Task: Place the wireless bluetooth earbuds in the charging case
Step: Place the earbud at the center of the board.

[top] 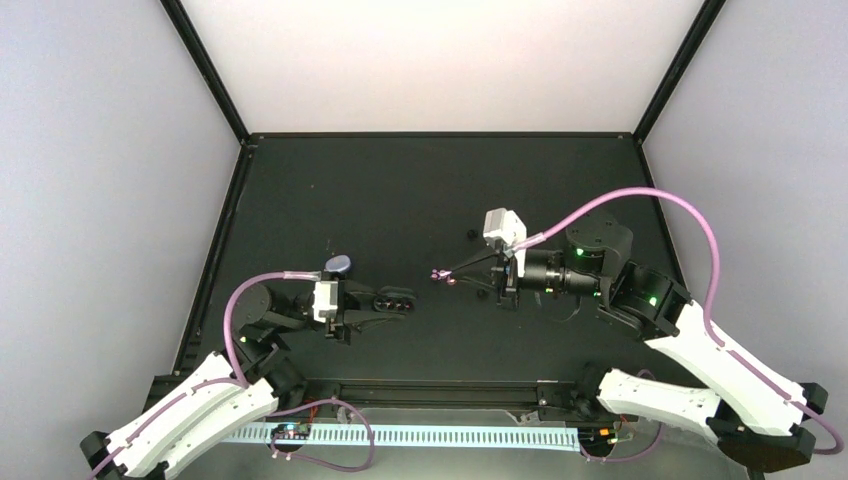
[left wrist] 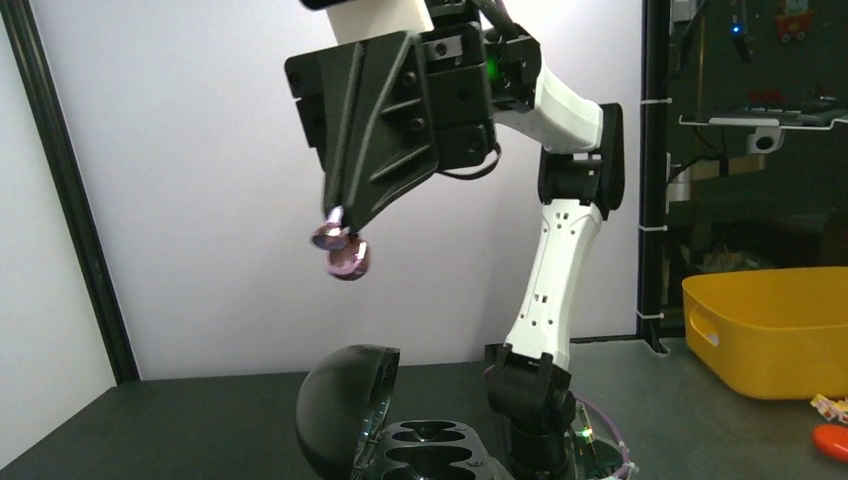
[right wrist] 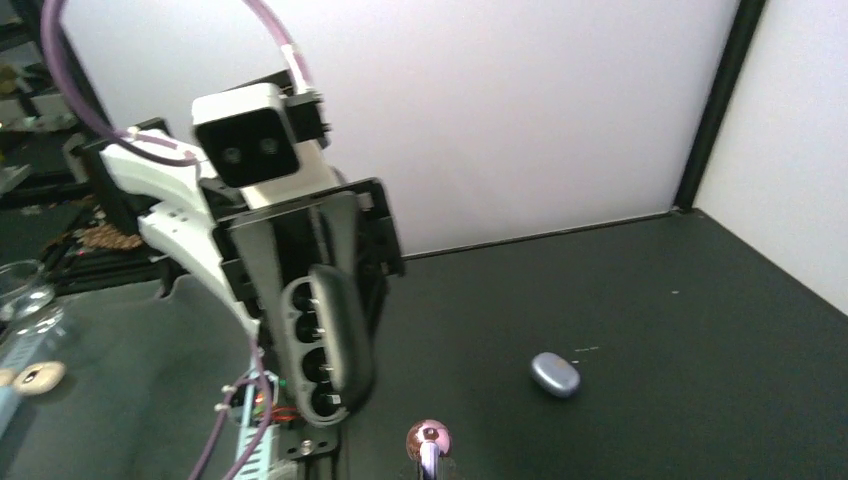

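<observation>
Clamping a pink earbud [top: 438, 274], the right gripper [top: 447, 272] hangs just right of the open case [top: 400, 298] the left gripper [top: 378, 301] pinches, well inside the table [top: 400, 180] edges.

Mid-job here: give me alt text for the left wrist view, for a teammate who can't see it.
The right gripper pinches a purple-pink earbud in mid-air. Lower in the frame, at the bottom edge, is the open black charging case, its lid tilted up on the left. A yellow bin stands at the right.
</observation>
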Controlling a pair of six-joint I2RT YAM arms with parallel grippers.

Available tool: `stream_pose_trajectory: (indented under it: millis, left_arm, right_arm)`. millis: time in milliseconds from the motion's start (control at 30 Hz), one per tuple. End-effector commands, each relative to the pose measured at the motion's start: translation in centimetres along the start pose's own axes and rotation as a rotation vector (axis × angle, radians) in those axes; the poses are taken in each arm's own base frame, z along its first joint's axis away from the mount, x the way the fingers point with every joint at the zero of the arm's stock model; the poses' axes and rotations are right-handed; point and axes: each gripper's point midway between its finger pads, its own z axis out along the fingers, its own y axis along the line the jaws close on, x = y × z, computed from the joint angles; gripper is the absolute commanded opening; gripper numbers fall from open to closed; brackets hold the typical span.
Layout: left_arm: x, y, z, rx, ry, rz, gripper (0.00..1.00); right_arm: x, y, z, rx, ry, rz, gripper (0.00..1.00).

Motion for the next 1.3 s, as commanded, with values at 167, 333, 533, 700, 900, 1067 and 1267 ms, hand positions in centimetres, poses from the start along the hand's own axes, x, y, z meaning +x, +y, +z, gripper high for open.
stream_pose_trajectory:
  millis: [167,333,533,700,900,1067,1267]
  left_arm:
    - [-1.6,-1.0,-0.3,0.032,-0.025,0.065,0.02]
    - [-1.7,-1.4,-0.2,0.061,-0.026,0.059,0.02]
    - [-1.9,-1.5,0.0,0.082,-0.024,0.053,0.02]
    - [-1.9,-1.5,0.0,0.083,-0.029,0.049,0.01]
    - [-2.1,-1.6,0.2,0.096,-0.034,0.034,0.01]
    - [-2.1,-1.7,0.2,0.1,-0.034,0.029,0.02]
    - [-2.2,-1.8,0.1,0.103,-0.035,0.023,0.02]
  right_arm:
    - [-0.9,4.2,-1.5,-0.128,0.037,-0.062,0.01]
    - [-0.9,5.5,-1.7,-0.178,0.077,-0.077,0.01]
    - [-0.6,5.9,-0.9,-0.16,0.128,-0.116,0.01]
    - [-1.1,6.9,-0.2,-0.183,0.103,-0.142,0.01]
    - [-2.0,7.8,1.0,-0.208,0.048,-0.158,0.01]
    - [-2.2,8.1,2.0,-0.224,0.023,-0.161,0.01]
    - [-2.0,8.2,3.0,-0.233,0.022,-0.16,0.01]
